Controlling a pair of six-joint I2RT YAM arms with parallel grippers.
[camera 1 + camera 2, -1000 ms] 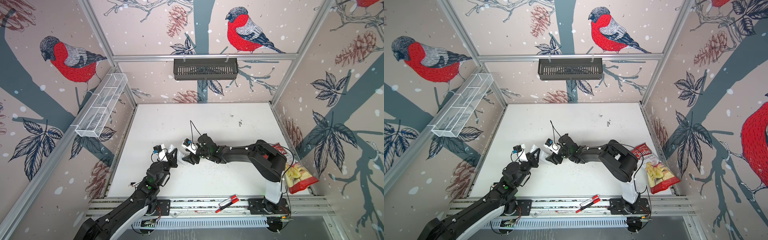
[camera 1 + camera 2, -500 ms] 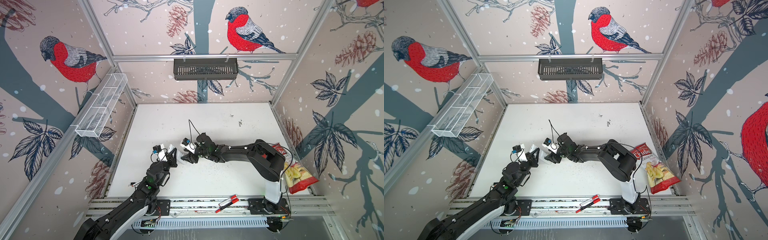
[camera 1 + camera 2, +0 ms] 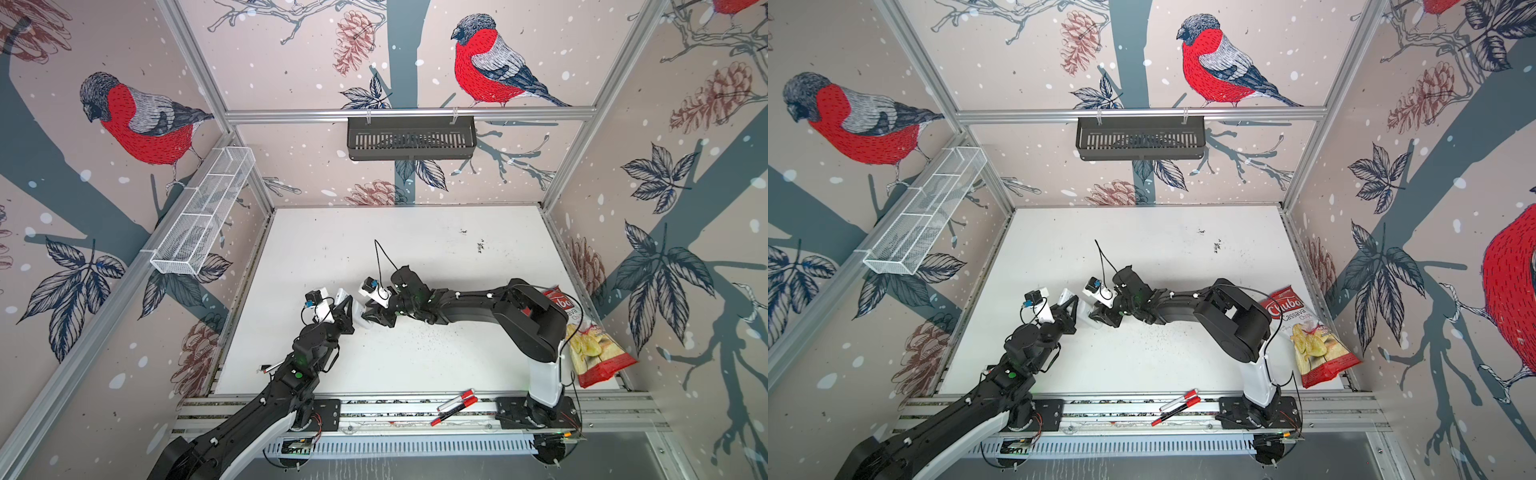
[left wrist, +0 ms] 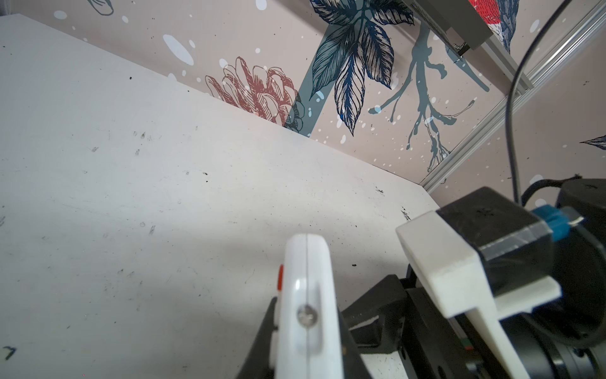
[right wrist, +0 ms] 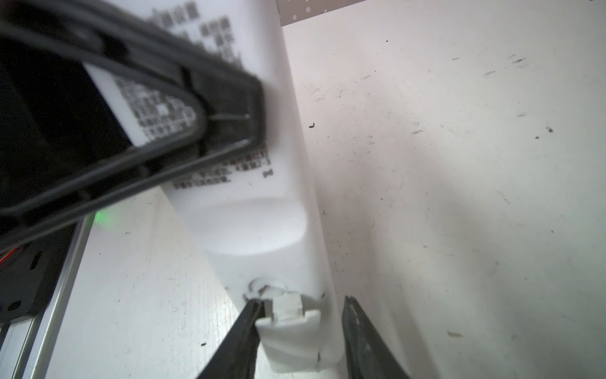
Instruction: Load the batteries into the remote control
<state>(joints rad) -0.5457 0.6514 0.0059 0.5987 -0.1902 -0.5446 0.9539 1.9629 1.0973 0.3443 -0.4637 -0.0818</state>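
And there it was: the left gripper (image 3: 348, 309) was clenched on the remote control (image 3: 341, 296), holding it tilted up off the white table (image 3: 436, 266) near the middle-left in both top views. From the left wrist, the remote's rounded end (image 4: 308, 288) poked out between the dark fingers, a red button showing on one edge. The right gripper (image 3: 371, 321) had reached across to meet it at the remote's lower end. In the right wrist view the plain back with its printed text (image 5: 259, 183) faced the camera, and the two fingers (image 5: 359, 331) stood apart astride the small cover at that end: one touching the cover's tab, the other just beside the remote's edge with a sliver of gap, so not clamped. Well off to the right a red crisp bag (image 3: 592, 349) leaned at the wall, and red-and-white marker pens (image 3: 456, 404) lay on the front rail.
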